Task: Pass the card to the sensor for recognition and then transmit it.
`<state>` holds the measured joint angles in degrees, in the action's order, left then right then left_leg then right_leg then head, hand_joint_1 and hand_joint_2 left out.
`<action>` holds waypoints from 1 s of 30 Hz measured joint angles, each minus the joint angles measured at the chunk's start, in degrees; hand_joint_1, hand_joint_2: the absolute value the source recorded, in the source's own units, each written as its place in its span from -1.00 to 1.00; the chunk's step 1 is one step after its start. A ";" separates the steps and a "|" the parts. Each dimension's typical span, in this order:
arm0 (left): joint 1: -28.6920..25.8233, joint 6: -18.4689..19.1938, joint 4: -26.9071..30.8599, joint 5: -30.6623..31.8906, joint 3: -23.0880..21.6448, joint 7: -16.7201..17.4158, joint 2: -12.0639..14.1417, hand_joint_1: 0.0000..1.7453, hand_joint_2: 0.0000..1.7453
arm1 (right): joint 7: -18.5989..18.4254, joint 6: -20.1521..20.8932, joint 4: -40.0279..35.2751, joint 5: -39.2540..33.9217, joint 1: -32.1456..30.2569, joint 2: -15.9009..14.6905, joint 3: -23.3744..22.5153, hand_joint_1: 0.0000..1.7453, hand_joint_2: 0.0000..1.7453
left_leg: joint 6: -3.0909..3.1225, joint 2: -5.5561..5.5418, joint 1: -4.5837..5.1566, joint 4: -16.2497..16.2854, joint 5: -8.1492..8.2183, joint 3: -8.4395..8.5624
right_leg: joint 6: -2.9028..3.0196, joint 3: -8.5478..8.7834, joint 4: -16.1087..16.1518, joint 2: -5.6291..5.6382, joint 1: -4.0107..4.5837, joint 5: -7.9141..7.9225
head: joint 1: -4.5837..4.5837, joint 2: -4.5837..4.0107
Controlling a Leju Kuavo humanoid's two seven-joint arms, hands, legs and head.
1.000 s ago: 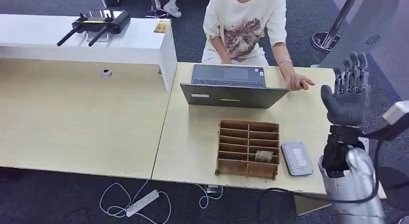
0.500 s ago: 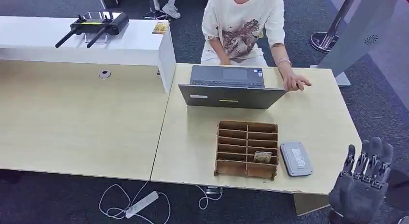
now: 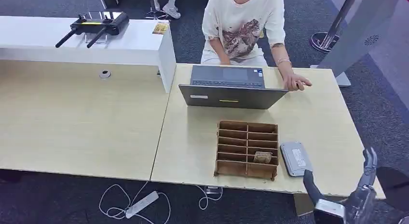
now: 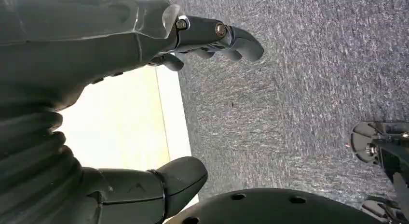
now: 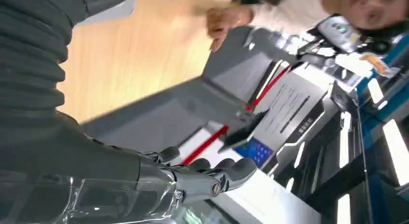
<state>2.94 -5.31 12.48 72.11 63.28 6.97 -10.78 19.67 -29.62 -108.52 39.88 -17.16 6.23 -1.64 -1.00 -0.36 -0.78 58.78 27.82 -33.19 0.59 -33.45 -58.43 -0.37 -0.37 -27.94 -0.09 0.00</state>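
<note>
A small tan card (image 3: 263, 157) stands in a near right compartment of the brown wooden slotted box (image 3: 241, 129) on the light table. Just right of the box lies the flat grey sensor (image 3: 296, 158). My right hand (image 3: 345, 199) is low at the table's near right corner, below and right of the sensor, with thumb and fingers spread and nothing in it. In the right wrist view, the background is blurred and the right hand (image 5: 193, 178) is empty. My left hand (image 4: 96, 45) hangs beside a table edge over grey carpet, fingers apart, holding nothing.
A grey laptop (image 3: 232, 86) stands behind the box, and a seated person (image 3: 241, 21) rests a hand (image 3: 296, 81) on the table beside it. A white counter (image 3: 135, 45) at the back left carries a black antenna device (image 3: 96, 22). A power strip (image 3: 142, 203) lies on the floor.
My right hand has dropped from a raised, upright pose by the table's right edge to the picture's bottom right, and has turned. Card, box and sensor have not moved.
</note>
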 joint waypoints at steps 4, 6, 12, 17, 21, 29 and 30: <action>0.01 -0.13 0.00 0.44 0.00 0.66 -0.13 -1.00 1.00 | -7.69 2.21 1.40 10.11 0.02 -1.68 2.06 -1.00 1.00 | 0.00 0.00 0.00 0.00 0.00 0.00 | 0.00 0.01 0.00 -0.01 0.00 0.00 | 0.00 0.00; 0.01 -0.13 0.00 0.74 0.00 1.55 -0.13 -1.00 1.00 | -11.37 4.73 1.99 13.90 0.08 -2.76 3.24 -1.00 1.00 | 0.00 0.00 0.00 0.00 0.00 0.00 | 0.00 0.02 0.00 -0.01 0.00 0.00 | 0.00 0.00; 0.02 0.96 0.00 2.91 -1.00 3.12 0.09 -1.00 1.00 | -21.10 13.77 3.56 21.23 0.19 -7.82 8.80 -1.00 1.00 | 0.00 0.00 0.01 0.00 0.00 0.00 | 0.00 0.02 0.00 -0.01 -0.01 0.00 | 0.00 0.00; 0.07 1.77 0.00 2.82 -1.46 3.15 0.48 -1.00 1.00 | -24.65 16.18 5.24 22.85 1.03 -11.75 12.30 -1.00 1.00 | 0.00 0.00 0.01 0.00 0.00 0.00 | 0.00 0.01 0.00 0.00 -0.01 0.00 | 0.00 0.00; 0.07 1.97 0.00 2.82 -1.55 2.67 0.63 -1.00 1.00 | -24.91 14.03 5.90 23.55 2.37 -12.68 13.94 -1.00 1.00 | 0.00 -0.01 0.00 0.00 0.00 0.01 | 0.00 0.02 0.00 -0.02 -0.01 0.00 | 0.00 0.00; 0.09 2.30 0.00 3.47 -2.10 2.14 0.81 -1.00 1.00 | -22.14 7.31 6.12 24.92 4.60 -12.68 14.10 -1.00 1.00 | 0.00 0.01 0.00 0.00 -0.01 0.03 | 0.00 0.03 -0.01 -0.01 0.00 0.01 | 0.00 0.00; 0.10 2.30 0.00 3.54 -2.23 2.16 0.87 -1.00 1.00 | -21.96 6.76 6.27 25.01 4.87 -12.68 14.10 -1.00 1.00 | 0.00 0.02 0.00 0.00 -0.01 0.03 | 0.00 0.02 -0.01 0.00 0.00 0.01 | 0.00 0.00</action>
<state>3.04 -3.02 12.48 75.65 61.05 9.14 -9.90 -2.29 -22.86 -102.25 64.89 -12.29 -6.45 12.46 -1.00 -0.34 -0.78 58.79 27.81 -33.16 0.59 -33.42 -58.44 -0.37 -0.38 -27.93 -0.09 0.00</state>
